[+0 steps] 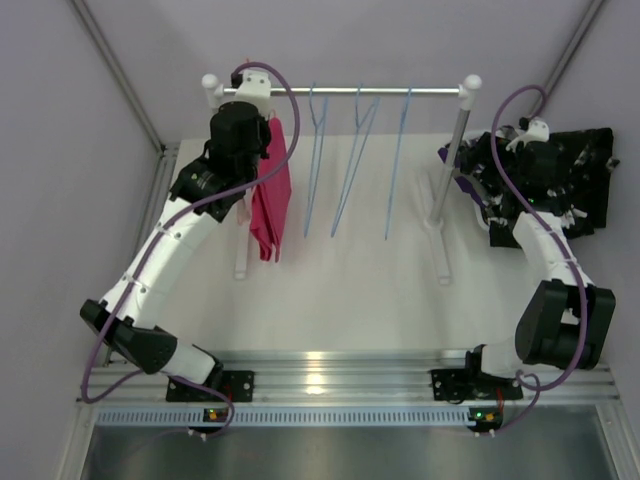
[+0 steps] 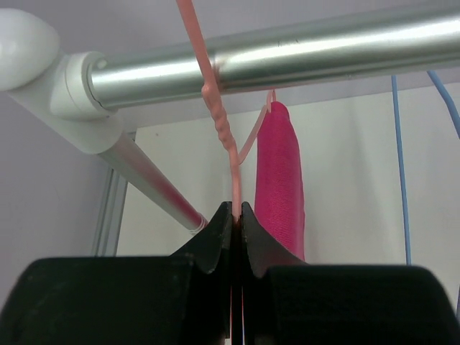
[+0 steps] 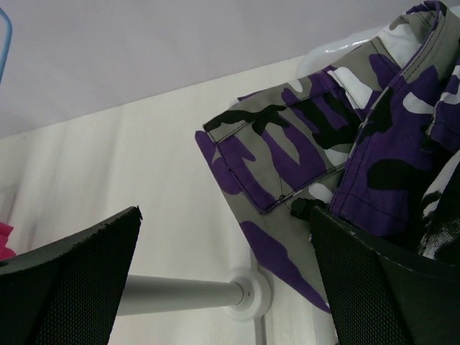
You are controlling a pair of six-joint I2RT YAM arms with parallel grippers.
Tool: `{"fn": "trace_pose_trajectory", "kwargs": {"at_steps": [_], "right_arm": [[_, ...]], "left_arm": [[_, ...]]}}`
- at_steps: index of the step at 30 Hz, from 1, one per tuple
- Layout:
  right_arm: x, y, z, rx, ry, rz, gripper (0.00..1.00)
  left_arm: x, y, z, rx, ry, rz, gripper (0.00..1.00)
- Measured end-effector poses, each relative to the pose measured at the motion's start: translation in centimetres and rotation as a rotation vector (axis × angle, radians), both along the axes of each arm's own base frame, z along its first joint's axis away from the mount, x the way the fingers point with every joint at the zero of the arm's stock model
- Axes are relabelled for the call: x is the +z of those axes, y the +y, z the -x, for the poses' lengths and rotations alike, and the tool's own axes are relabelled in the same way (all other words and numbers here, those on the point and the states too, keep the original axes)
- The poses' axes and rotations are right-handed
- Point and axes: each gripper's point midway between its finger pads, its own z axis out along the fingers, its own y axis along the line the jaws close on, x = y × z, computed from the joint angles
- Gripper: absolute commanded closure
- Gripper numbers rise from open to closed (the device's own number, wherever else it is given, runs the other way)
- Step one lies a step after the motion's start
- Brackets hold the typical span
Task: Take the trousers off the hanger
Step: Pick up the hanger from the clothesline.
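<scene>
The hot pink trousers (image 1: 272, 190) hang on a pink wire hanger at the left end of the rail (image 1: 350, 91). In the left wrist view the hanger (image 2: 219, 122) hooks over the rail (image 2: 302, 57), with the pink trousers (image 2: 280, 180) just behind. My left gripper (image 1: 252, 105) (image 2: 236, 212) is shut on the hanger's wire neck below the rail. My right gripper (image 1: 470, 168) (image 3: 224, 215) is open and empty over the purple-white-black camouflage trousers (image 3: 302, 144), which lie on the table by the right post. Black trousers with white print (image 1: 580, 170) lie beside them. The yellow-olive pair is out of view.
Three bare blue hangers (image 1: 355, 160) hang on the rail between the pink trousers and the right post (image 1: 455, 150). The post's round foot (image 3: 248, 295) lies between my right fingers. One blue hanger (image 2: 399, 165) shows right of the pink trousers. Walls close in behind.
</scene>
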Motion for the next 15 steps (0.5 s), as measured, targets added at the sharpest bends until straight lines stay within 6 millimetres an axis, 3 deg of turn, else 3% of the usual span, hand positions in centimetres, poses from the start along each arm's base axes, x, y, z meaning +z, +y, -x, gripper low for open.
{"fn": "trace_pose_trajectory", "kwargs": {"at_steps": [15], "right_arm": [[-0.4,0.0,0.0,0.001,0.01,-0.002,0.0]], "left_arm": [[4.5,-0.7,1.6,-0.057,-0.05,0.054,1.0]]}}
